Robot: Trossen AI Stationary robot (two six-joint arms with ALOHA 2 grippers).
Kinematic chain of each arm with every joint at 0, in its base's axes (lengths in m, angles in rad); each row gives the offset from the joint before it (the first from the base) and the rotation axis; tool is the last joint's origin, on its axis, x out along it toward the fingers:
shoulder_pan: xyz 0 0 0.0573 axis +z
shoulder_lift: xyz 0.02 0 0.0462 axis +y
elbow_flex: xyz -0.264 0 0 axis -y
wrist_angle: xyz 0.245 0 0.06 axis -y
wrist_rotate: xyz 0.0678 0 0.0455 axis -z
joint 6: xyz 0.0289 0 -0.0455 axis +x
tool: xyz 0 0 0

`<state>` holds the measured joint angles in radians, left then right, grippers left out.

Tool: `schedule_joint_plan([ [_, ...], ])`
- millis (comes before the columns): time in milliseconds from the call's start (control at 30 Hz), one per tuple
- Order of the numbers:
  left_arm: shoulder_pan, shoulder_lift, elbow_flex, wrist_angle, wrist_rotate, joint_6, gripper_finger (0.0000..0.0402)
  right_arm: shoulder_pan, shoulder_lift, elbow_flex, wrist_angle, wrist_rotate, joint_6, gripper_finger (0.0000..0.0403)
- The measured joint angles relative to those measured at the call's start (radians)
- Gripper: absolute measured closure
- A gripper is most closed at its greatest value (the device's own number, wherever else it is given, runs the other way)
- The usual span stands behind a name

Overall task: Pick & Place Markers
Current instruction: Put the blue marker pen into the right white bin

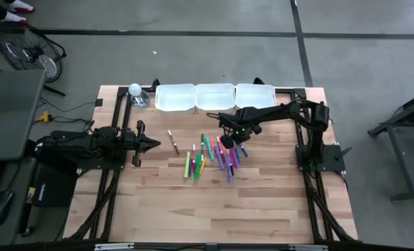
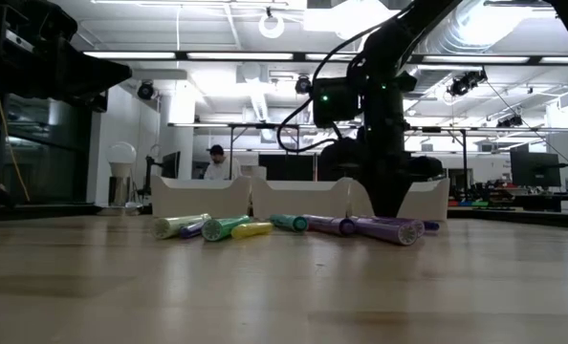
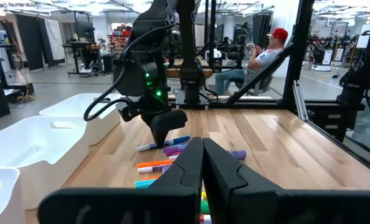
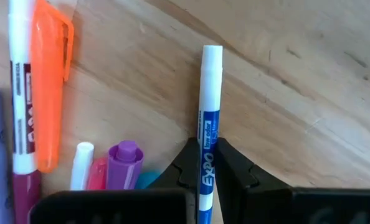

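A: Grey concrete floor surrounds the wooden table (image 1: 158, 202) in the high view, and three white trays (image 1: 215, 97) sit in a row along its far edge. Where are the markers?

B: The markers (image 1: 212, 157) lie scattered mid-table, just in front of the trays. The right gripper (image 1: 226, 141) is down at the far right side of that scatter, and the left gripper (image 1: 153, 143) rests near the table's left side, well apart from them

A: And the low view?

B: A lab with ceiling lights and benches lies behind the table, with a person (image 2: 215, 162) far off. The markers (image 2: 294, 225) lie flat in a loose row in front of the trays (image 2: 298, 198) — the right arm comes down among those on the right

A: The left wrist view?

B: The left gripper's (image 3: 202, 163) fingers are pressed together, holding nothing. Beyond them the right gripper (image 3: 163, 134) stands tip-down on the marker pile, and a seated person in a red cap (image 3: 264, 57) shows past the table

A: The right wrist view?

B: The right gripper's (image 4: 208, 167) fingers are pinched narrow on a blue marker (image 4: 208, 134) that lies on the wood, its white end pointing away — an orange marker (image 4: 48, 87) and a purple cap (image 4: 125, 163) lie beside it
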<state>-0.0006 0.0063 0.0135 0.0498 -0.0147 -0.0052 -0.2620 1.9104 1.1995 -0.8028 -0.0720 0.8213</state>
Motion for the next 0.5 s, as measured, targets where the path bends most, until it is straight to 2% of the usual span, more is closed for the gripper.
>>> schedule_joint_plan([
  [500, 0.000, 0.000, 0.000, 0.000, 0.000, 0.000, 0.0401, -0.042, -0.090, 0.002, -0.023, -0.050, -0.103, 0.0386],
])
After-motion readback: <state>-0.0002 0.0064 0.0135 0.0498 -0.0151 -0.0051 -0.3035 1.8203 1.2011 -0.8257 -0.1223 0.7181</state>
